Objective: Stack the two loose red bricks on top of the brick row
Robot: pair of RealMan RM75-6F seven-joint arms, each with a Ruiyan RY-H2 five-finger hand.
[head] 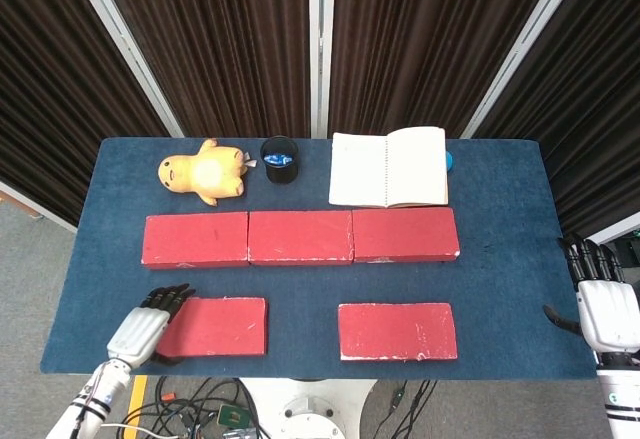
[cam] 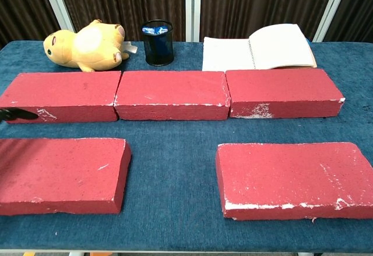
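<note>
Blue table (head: 500, 289), brick row (head: 300, 237), loose bricks (head: 397, 331)

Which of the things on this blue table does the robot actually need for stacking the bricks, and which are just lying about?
Needed for the job:
- flat red loose brick, near left, with the left hand at its left end
- flat red loose brick, near right
- row of three red bricks

Just lying about:
- yellow plush toy
- black round cup
- open white spiral notebook

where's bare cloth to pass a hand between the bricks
Bare blue cloth runs between the row of three red bricks and both loose red bricks, and between left brick and right brick. Crowded behind the row.
</note>
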